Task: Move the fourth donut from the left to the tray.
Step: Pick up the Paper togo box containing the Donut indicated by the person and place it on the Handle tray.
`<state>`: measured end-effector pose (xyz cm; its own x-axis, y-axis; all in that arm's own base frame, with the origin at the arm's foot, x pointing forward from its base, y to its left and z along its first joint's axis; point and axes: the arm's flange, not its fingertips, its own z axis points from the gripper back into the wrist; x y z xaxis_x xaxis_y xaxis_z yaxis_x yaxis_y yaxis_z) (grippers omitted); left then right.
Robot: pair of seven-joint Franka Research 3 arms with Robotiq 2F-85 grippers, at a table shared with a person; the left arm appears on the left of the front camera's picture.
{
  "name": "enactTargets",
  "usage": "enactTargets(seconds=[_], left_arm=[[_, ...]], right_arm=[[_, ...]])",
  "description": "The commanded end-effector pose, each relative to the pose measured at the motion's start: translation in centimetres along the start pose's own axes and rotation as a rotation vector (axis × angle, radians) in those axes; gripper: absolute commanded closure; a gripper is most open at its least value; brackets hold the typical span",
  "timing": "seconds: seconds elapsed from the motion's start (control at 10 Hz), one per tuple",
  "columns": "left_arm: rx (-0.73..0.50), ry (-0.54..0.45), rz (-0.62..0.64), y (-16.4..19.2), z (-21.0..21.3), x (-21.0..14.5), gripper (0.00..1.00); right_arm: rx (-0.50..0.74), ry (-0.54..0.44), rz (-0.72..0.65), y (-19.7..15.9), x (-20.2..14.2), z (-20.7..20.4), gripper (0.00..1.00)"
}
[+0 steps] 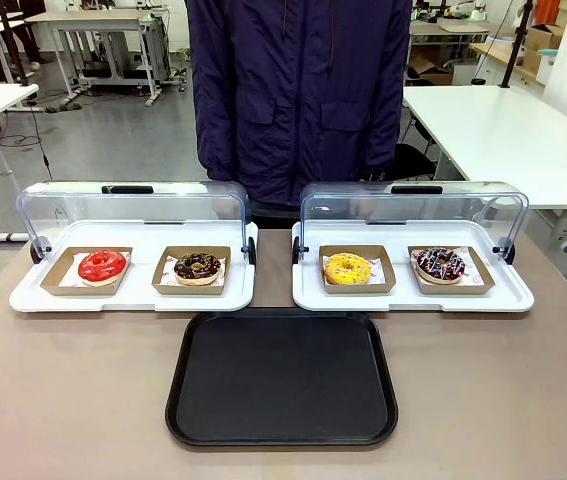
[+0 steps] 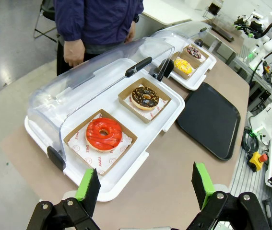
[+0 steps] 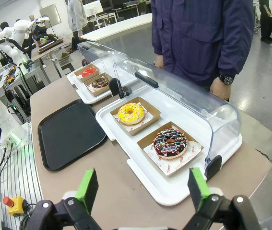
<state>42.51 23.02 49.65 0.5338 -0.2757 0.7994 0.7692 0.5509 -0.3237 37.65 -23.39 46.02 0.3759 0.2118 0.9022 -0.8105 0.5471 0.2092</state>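
Bench, four donuts in a row under two raised clear lids.

- The fourth donut (image 1: pixel 440 264): dark glaze, pale drizzle, coloured sprinkles. It sits in its brown holder (image 1: pixel 478 283) at the right end of the right display tray (image 1: pixel 413 300), rightmost of the row. It lies flat with the hole facing up. As a round ring it has no long axis. The holder stands square to the display tray's front edge.
- The yellow donut (image 1: pixel 348 268) is just beside it on the left, in its own holder, apart from it.
- The left display tray (image 1: pixel 133 298) carries the red donut (image 1: pixel 102 265) and the crumb-topped chocolate donut (image 1: pixel 197 267).
- The tray (image 1: pixel 283 378): black, on the bench in front of the gap between the two display trays and near both. Its edges run parallel to theirs. In the front view it reads wider than deep.
- Left jaws: spread wide, green pads (image 2: pixel 88 185) well apart, nothing between them. They hang over the bench near the red donut's end.
- Right jaws: spread fully, pads (image 3: pixel 195 188) well apart, holding nothing. They hang above the bench edge, facing the fourth donut.
- A person in a dark jacket (image 1: pixel 298 90) stands at the far side, hands down.
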Motion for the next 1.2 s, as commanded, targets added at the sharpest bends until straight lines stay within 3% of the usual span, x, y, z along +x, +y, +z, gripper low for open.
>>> enactTargets(seconds=[0.0,1.1], left_arm=[[-0.009,-0.004,-0.003,-0.06,0.0,-0.02,0.0],[-0.009,-0.004,-0.003,-0.06,0.0,-0.02,0.0]], right_arm=[[-0.001,-0.031,0.025,-0.32,0.14,-0.13,0.0],[-0.001,-0.031,0.025,-0.32,0.14,-0.13,0.0]])
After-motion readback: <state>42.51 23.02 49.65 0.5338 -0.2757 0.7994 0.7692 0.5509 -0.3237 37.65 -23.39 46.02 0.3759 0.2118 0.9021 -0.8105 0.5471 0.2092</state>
